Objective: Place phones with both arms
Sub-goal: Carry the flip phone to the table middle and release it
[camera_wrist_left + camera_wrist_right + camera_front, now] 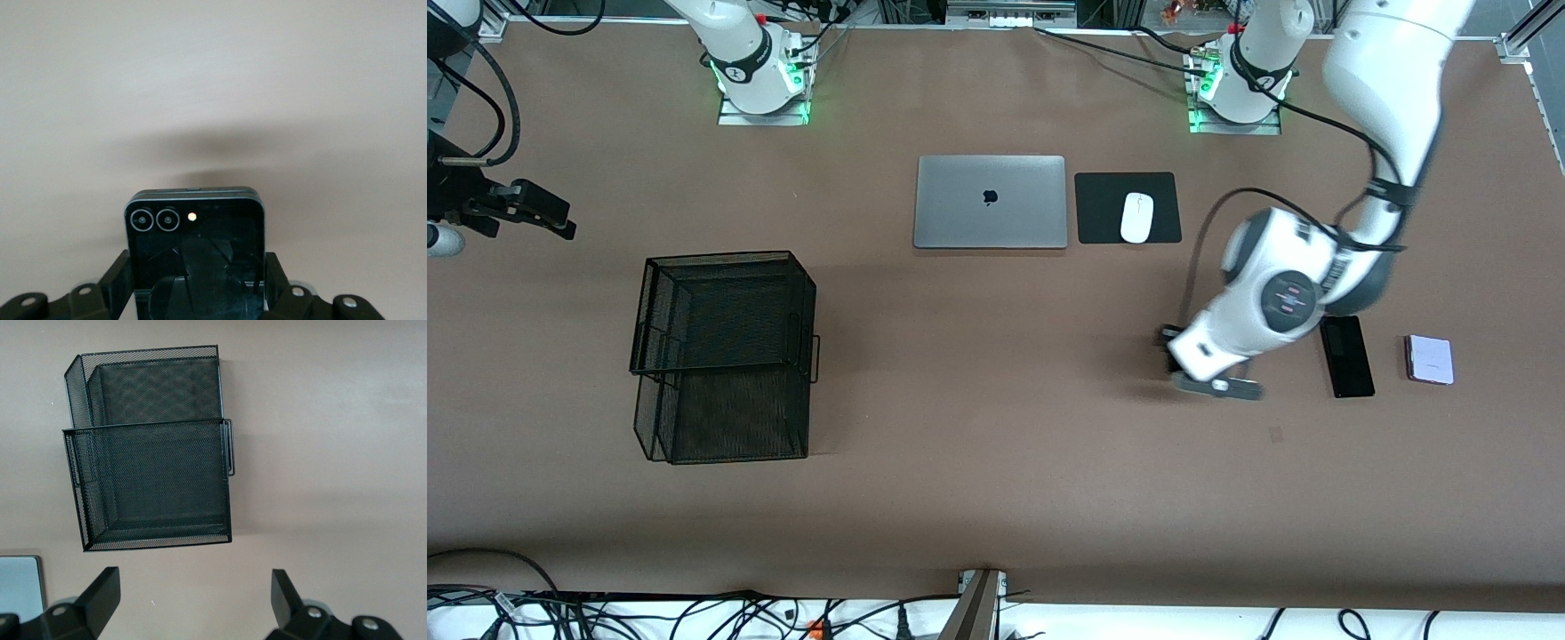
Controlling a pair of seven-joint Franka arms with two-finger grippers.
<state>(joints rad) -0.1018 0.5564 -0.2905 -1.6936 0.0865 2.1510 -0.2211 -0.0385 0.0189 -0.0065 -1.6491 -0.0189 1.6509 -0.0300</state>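
Note:
My left gripper (1172, 349) is shut on the small squarish black phone (193, 247), one finger (115, 280) against each long side. Its two camera rings face the left wrist view. From the front the hand hides that phone. It sits low over the table toward the left arm's end. Beside it lie the long slim black phone (1347, 356) and, closer to the table's end, the pale lilac-white phone (1430, 360). My right gripper (538, 212) hangs open and holds nothing (193, 577), up by the right arm's end of the table.
A black two-tier mesh basket (725, 356) (153, 447) stands toward the right arm's end. A closed silver laptop (991, 202) lies mid-table near the bases, with a white mouse (1136, 217) on a black pad (1103, 209) beside it.

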